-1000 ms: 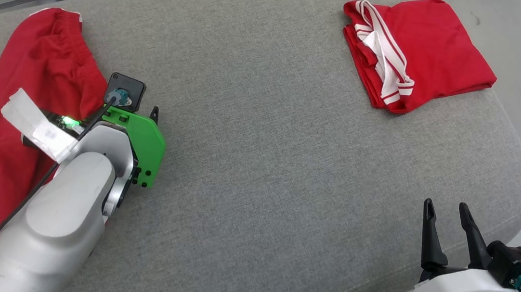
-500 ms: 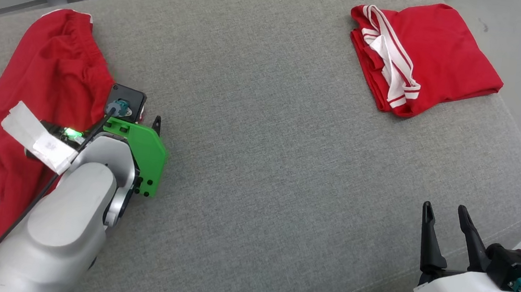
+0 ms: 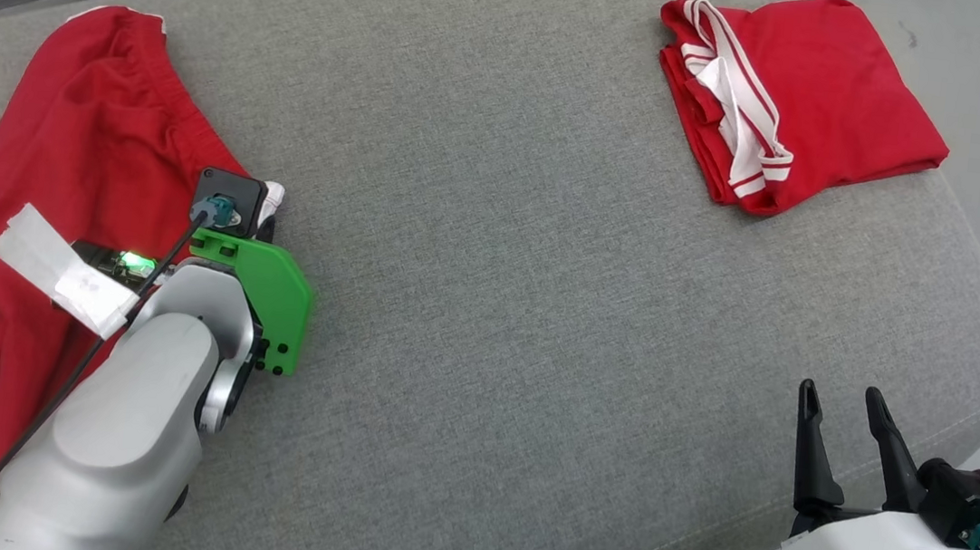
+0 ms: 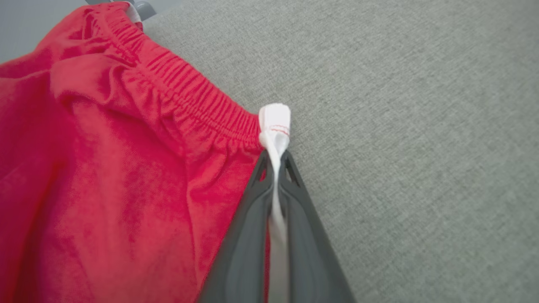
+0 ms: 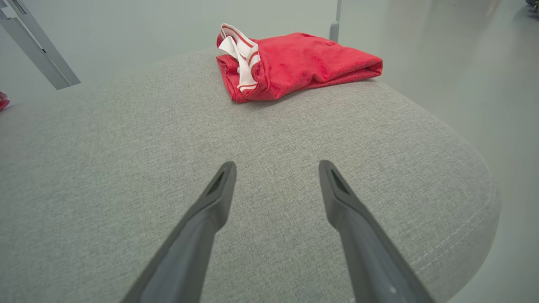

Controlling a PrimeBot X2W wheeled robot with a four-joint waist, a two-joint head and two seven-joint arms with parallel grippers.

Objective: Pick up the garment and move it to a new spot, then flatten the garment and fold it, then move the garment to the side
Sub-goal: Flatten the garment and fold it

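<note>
The red shorts lie crumpled on the grey cushion's left side, long axis running far to near, waistband at the far end. The left gripper is clamped on the waistband's white corner trim, with the cloth spreading left of the jaws. The right gripper's jaws stand apart at the near right.

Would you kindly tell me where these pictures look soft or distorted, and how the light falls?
Left wrist view: left fingers blurred, shorts waistband sharper. Right wrist view: right fingers soft, cushion edge bowed. Head view: even light, faint shadows, no glare.
</note>
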